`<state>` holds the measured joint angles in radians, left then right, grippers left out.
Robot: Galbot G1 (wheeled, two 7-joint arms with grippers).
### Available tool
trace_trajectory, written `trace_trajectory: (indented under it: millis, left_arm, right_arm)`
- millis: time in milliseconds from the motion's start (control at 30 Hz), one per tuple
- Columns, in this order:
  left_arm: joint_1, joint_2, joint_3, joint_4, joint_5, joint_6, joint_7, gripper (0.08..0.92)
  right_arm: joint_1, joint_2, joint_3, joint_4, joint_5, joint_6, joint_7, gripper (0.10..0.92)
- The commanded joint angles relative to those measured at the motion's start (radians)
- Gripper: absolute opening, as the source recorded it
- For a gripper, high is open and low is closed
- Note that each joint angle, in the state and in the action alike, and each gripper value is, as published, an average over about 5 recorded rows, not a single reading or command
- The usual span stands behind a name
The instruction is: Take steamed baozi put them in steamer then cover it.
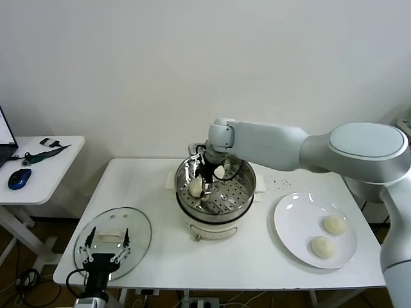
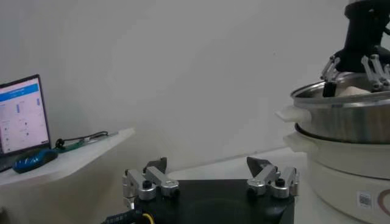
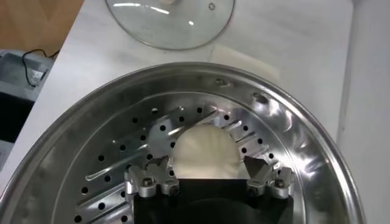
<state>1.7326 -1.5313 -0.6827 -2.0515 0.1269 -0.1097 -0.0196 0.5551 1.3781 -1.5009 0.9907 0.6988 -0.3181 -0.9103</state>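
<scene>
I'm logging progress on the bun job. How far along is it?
About halfway. One bun already seems to sit in the steamer. The right tool is inside it with a second bun between its fingers. Two buns wait on the plate. The lid lies on the table, with the left tool open by it.

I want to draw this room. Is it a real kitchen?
Probably not a home kitchen; more likely a lab or office set up for cooking practice. The steamer and plate sit on a plain white table by a bare wall, and a side desk holds a computer mouse.
</scene>
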Motion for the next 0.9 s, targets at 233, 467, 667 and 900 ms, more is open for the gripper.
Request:
trace_trajectory:
  millis: [233, 467, 667, 900]
  left_arm:
    - [0.010, -0.005, 0.004, 0.001, 0.010, -0.002, -0.006, 0.823]
    - [0.019, -0.005, -0.019, -0.024, -0.019, 0.012, -0.010, 0.823]
    - [0.030, -0.007, -0.029, -0.033, -0.023, 0.013, -0.012, 0.823]
    - [0.040, -0.013, -0.033, -0.043, -0.014, 0.018, -0.013, 0.823]
  right_arm:
    - [0.213, -0.242, -0.007, 0.167, -0.030, 0.047, -0.109, 0.823]
    - [0.291, -0.532, -0.007, 0.371, -0.166, 0.092, -0.176, 0.823]
    - [0.235, -0.796, 0.002, 0.525, -0.318, 0.116, -0.187, 0.823]
    - [0.050, -0.994, 0.052, 0.578, -0.459, 0.135, -0.176, 0.823]
